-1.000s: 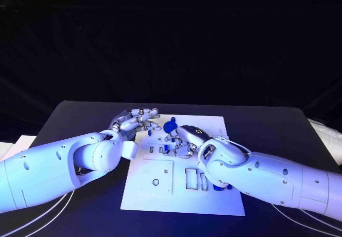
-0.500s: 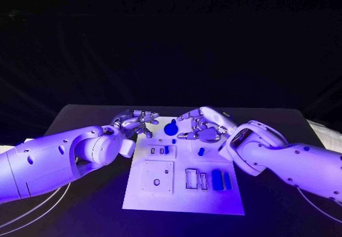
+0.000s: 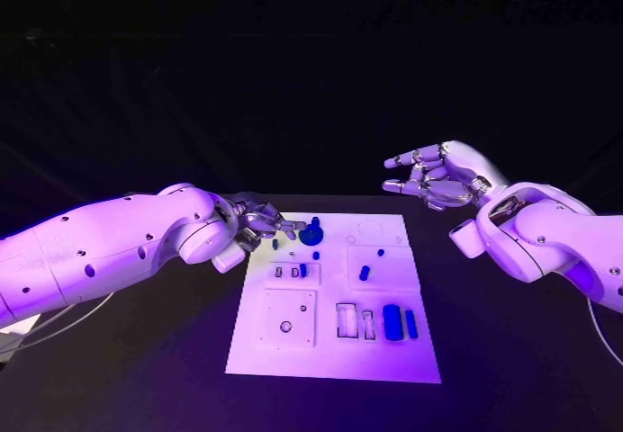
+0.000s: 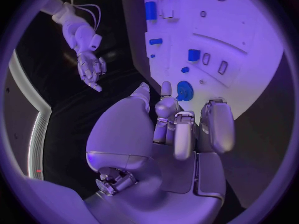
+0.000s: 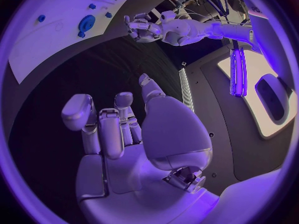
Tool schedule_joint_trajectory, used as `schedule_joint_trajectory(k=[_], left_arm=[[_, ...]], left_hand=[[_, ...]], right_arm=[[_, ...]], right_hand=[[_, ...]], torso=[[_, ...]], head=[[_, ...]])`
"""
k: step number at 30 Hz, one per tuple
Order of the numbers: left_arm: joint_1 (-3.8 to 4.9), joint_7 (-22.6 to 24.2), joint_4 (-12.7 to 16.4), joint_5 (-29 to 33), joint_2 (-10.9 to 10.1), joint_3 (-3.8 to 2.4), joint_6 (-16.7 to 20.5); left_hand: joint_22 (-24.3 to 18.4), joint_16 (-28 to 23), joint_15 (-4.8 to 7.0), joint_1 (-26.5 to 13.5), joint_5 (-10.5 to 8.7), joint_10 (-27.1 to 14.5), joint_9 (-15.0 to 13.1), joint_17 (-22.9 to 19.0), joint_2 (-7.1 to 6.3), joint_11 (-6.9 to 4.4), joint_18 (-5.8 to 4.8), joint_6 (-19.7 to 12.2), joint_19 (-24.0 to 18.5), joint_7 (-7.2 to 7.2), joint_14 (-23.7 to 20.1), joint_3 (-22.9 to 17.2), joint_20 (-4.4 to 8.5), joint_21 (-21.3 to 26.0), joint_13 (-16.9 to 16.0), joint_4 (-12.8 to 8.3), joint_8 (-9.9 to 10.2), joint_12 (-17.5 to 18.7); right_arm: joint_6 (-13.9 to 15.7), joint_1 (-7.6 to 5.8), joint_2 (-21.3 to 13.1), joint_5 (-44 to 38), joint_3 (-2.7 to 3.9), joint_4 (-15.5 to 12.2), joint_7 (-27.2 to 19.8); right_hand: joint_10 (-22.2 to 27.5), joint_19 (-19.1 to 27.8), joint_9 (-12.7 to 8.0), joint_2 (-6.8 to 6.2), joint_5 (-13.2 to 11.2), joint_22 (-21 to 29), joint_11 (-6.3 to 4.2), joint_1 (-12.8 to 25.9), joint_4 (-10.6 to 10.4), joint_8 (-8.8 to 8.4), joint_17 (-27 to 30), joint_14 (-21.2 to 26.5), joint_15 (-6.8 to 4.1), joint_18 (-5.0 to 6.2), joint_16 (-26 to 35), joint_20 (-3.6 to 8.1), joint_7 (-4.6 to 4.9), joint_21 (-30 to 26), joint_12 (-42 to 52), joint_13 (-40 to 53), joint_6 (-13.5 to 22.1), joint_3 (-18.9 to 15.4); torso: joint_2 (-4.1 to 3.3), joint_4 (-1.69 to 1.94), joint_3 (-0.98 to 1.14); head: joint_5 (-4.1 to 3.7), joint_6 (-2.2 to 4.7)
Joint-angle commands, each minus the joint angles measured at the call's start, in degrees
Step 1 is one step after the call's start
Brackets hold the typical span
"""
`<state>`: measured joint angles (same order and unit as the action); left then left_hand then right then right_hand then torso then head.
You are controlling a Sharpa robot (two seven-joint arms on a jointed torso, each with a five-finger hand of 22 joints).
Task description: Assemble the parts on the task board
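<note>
Black table [image 3: 143, 360], white task board [image 3: 331, 360], left hand [image 3: 264, 220] fingers curled, empty, right hand [image 3: 439, 175] raised, fingers loosely spread, empty.

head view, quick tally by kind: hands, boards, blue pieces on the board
silver many-fingered hands: 2 (left hand, right hand)
white flat task board: 1
small blue parts: 8 clear, tinier ones uncertain
total: 11

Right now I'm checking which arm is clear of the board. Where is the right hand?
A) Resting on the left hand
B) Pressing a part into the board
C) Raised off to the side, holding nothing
C: the right hand hangs open, away from the task board, holding nothing.
</note>
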<state>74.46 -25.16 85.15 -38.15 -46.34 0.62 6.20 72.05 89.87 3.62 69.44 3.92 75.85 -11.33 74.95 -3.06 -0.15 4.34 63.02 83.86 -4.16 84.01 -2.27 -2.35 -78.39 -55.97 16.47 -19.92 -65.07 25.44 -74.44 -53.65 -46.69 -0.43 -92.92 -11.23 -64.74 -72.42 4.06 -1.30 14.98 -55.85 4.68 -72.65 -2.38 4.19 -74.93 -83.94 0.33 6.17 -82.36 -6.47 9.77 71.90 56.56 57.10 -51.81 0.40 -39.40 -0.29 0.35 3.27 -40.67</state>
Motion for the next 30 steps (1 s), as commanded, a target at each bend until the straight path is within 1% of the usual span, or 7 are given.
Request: schedule_joint_trajectory(k=[1,3,4,6,12,19,30], left_arm=[[0.61,-11.2,-1.2,-13.6,1.6,-0.01,-8.7],[0.90,-12.1,-2.3,-14.7,2.9,0.01,-9.6],[1.01,-12.5,-2.8,-15.1,3.5,0.02,-10.0],[1.16,-13.0,-3.8,-16.2,4.7,0.03,-10.8],[1.34,-14.2,-6.5,-20.6,7.8,0.07,-14.4],[1.36,-14.6,-8.7,-21.6,10.2,0.28,-18.4],[0.94,-14.7,-11.6,-21.3,12.7,1.13,-19.2]], left_hand=[[1.9,0.1,0.43,-1.9,-0.63,0.5,-1.6,15.1,-0.66,-0.32,-0.99,-0.4,0.7,0.48,6.0,2.3,0.18,-1.3,-3.0,0.2,-1.8,-2.4],[2.4,0.1,0.63,-5.1,-1.20,0.0,-2.5,15.1,-2.75,-0.43,-1.09,-0.7,0.8,0.71,6.0,5.3,0.33,-1.7,-3.2,0.4,-2.7,-2.5],[2.7,0.1,0.70,-5.8,-1.24,0.0,-2.9,15.1,-2.92,-0.57,-1.13,-0.8,0.9,0.79,6.0,6.1,0.44,-1.9,-3.4,0.4,-3.2,-2.7],[3.8,0.1,0.90,-6.2,-1.29,0.0,-3.8,15.1,-2.67,-0.73,-1.35,-1.2,1.2,1.00,6.0,7.1,0.63,-2.6,-4.1,0.3,-4.1,-3.2],[7.0,0.1,1.26,-5.5,-1.24,0.9,-7.2,15.1,-0.42,-1.30,-1.97,-2.0,2.3,1.53,6.0,8.5,1.08,-4.7,-7.0,0.2,-7.4,-5.4],[7.5,0.1,1.42,-5.3,-1.25,0.7,-10.1,15.1,-1.04,-1.43,-2.05,-3.6,2.3,1.74,6.0,10.2,1.25,-5.0,-7.3,0.3,-9.8,-5.4],[7.9,0.1,1.51,-5.8,-1.25,0.8,-12.0,15.1,-0.75,-1.53,-2.11,-4.6,2.3,1.85,6.0,10.8,1.32,-5.3,-7.9,0.4,-11.3,-5.8]], right_arm=[[-0.3,-0.10,0.0,5.7,-0.06,0.5,-1.8],[-0.3,-0.13,0.0,6.2,-0.12,0.8,-1.9],[-0.4,-0.14,0.0,6.4,-0.15,0.9,-1.9],[-0.5,-0.15,0.1,6.7,-0.19,1.1,-1.9],[-0.4,-0.16,0.1,6.7,-0.29,1.5,-1.3],[0.4,-0.16,0.0,5.7,-0.32,1.9,0.3],[0.8,-0.16,-0.5,3.8,-0.35,1.6,2.6]], right_hand=[[0.2,0.5,0.0,0.09,0.5,0.2,0.01,-0.3,0.0,0.33,-1.2,-2.0,-0.02,0.74,0.5,0.15,-0.09,-0.3,-0.3,-0.1,-0.4,-0.5],[0.3,0.6,0.1,0.08,1.0,0.5,-0.01,-0.2,-0.1,0.38,-1.1,-2.0,-0.04,0.77,0.6,0.16,-0.11,-0.5,-0.4,-0.4,-0.4,-0.9],[0.3,0.6,0.1,0.08,1.1,0.6,-0.01,-0.2,-0.1,0.40,-1.1,-2.0,-0.03,0.79,0.6,0.17,-0.12,-0.6,-0.5,-0.5,-0.5,-1.0],[0.4,0.6,0.1,0.10,1.3,0.7,-0.02,-0.2,-0.2,0.41,-1.0,-1.9,-0.04,0.81,0.6,0.18,-0.12,-0.7,-0.5,-0.6,-0.5,-1.1],[0.4,0.7,0.1,0.13,1.4,0.7,-0.03,-0.3,-0.2,0.43,-1.0,-1.9,-0.05,0.81,0.6,0.18,-0.13,-0.7,-0.5,-0.6,-0.5,-1.2],[0.1,0.6,0.1,0.25,2.9,0.9,-0.15,-0.2,-0.5,0.73,-1.0,-2.0,-0.14,0.83,0.7,0.26,-0.28,-0.9,0.0,-0.7,-1.0,-2.1],[1.0,1.4,0.1,0.53,3.4,2.4,-0.15,-0.4,-0.6,0.72,0.0,-1.6,-0.14,1.09,1.3,0.28,-0.27,-1.8,-1.1,-2.0,-0.9,-2.3]], torso=[[0.38,-0.24,0.13],[0.45,-0.20,0.13],[0.47,-0.18,0.15],[0.49,-0.21,0.17],[0.23,-0.23,0.07],[0.20,-0.20,0.06],[-0.10,-0.45,-0.07]], head=[[0.20,-0.36],[0.24,-0.40],[0.31,-0.49],[0.41,-0.58],[0.44,-0.89],[0.52,-1.18],[0.62,-1.41]])
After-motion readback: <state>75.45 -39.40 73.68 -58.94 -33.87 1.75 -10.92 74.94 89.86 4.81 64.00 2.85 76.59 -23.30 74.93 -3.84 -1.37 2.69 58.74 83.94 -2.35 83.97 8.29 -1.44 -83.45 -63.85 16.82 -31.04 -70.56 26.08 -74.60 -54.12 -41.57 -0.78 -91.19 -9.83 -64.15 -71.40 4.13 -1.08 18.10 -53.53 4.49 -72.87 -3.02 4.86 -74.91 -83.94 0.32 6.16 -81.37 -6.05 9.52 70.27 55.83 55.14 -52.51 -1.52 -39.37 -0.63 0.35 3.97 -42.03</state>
